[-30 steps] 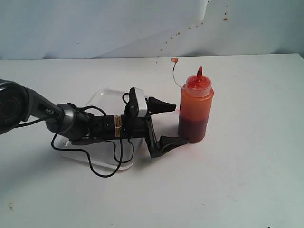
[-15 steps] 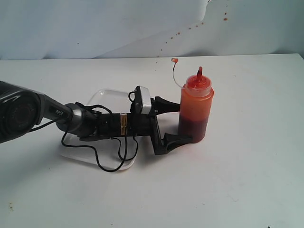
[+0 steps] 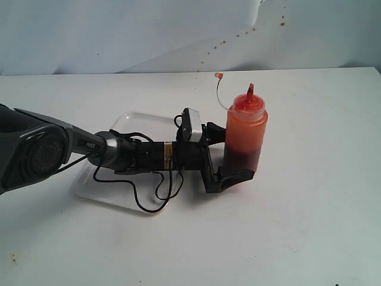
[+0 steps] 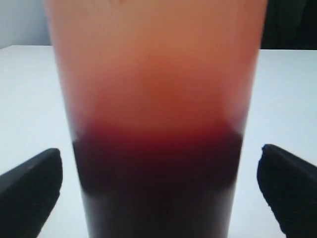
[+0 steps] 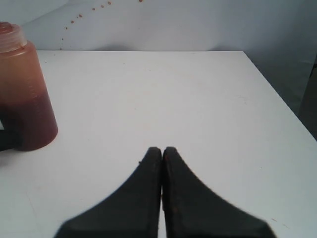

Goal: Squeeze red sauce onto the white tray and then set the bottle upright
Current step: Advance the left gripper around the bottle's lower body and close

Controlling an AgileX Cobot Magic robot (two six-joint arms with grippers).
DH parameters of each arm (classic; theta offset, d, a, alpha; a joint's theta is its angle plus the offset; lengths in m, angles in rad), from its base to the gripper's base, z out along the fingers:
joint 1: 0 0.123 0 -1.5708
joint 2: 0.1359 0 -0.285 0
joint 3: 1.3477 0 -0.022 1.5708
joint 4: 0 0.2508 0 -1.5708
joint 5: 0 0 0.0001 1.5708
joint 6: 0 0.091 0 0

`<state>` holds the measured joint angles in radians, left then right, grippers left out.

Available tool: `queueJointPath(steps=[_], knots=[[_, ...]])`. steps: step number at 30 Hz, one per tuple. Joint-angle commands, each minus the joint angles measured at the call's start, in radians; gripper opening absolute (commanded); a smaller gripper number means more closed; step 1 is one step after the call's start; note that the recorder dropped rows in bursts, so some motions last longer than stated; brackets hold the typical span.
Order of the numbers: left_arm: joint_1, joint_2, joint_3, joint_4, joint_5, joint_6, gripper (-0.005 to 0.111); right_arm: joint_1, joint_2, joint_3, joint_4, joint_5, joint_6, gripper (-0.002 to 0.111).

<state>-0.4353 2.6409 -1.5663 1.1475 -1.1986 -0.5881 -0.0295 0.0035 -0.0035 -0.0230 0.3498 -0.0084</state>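
Now the open left gripper (image 3: 229, 156) is flanking the bottle (image 3: 245, 128) from nine o'clock to grasp it, right gripper (image 5: 162, 153) idling closed.

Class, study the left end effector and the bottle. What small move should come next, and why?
Probably close the left end effector on the bottle. The bottle stands upright on the table, and the open jaws straddle its lower part. In the left wrist view a gap shows on each side of the bottle, so nothing is gripped yet.
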Motion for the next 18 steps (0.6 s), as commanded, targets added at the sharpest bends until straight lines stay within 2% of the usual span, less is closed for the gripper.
queueJointPath(steps=[1, 18], knots=[[-0.005, -0.002, -0.009, 0.016, -0.003, -0.01, 0.104, -0.008, -0.004, 0.003, 0.0, -0.005, 0.003, 0.0], [-0.023, -0.002, -0.009, -0.006, 0.0, -0.01, 0.104, -0.008, -0.004, 0.003, 0.0, -0.005, 0.003, 0.0]])
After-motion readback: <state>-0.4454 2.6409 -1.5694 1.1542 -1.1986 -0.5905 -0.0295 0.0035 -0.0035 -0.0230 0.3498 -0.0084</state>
